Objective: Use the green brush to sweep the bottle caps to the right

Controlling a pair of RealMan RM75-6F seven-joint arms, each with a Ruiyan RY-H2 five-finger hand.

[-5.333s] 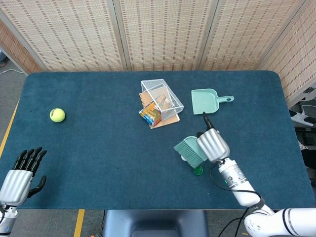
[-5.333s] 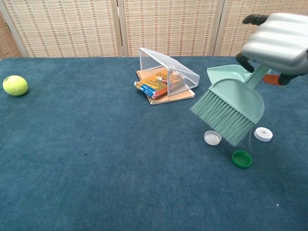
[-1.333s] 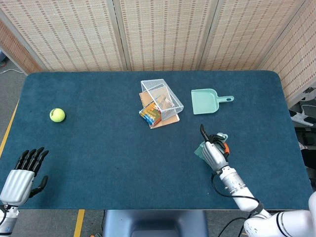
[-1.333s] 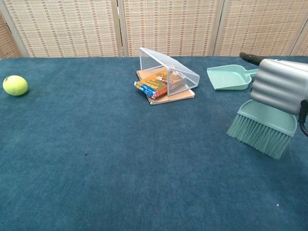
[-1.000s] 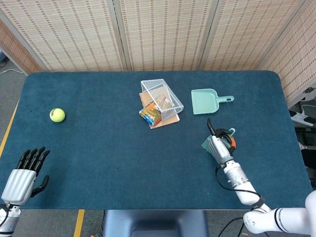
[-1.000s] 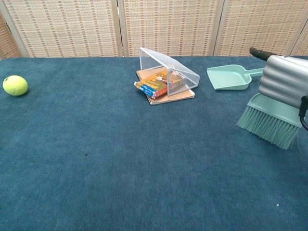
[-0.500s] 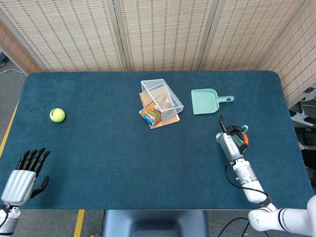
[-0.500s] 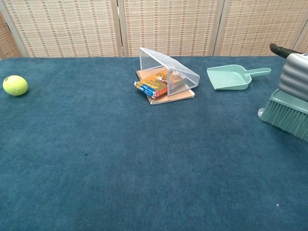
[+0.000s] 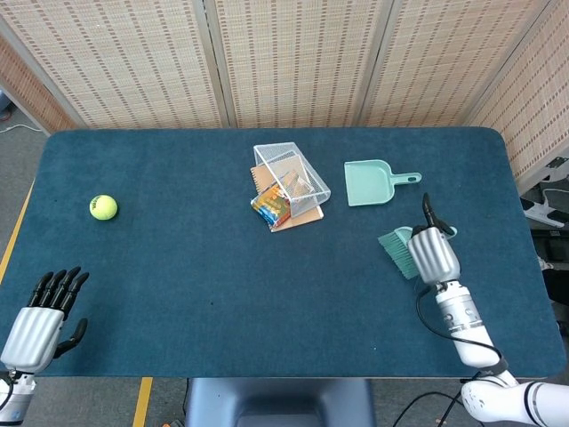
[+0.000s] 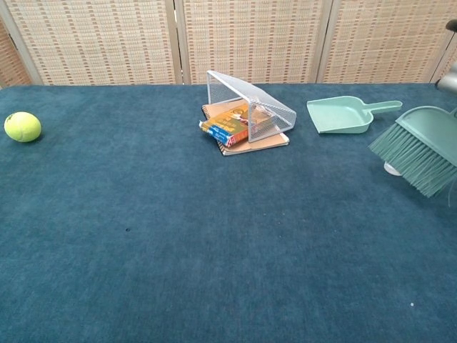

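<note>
1. R hand grips green brush at desk 3 o'clock; bristles tilted.
2. One white bottle cap peeks beneath bristles.
3. L hand released, fingers apart, at 8 o'clock.

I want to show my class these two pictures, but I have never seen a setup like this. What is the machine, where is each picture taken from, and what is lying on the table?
This is a two-armed robot with silver, human-like hands, at a blue table. One picture looks down from its head, the other looks forward from its chest.

The right hand holds a green brush; the left hand rests open at the table's near corner, holding nothing.

On the table lie a tennis ball, a tipped wire basket over some books, and a green dustpan. In the chest view, one white cap peeks out behind the bristles; any others are hidden.
</note>
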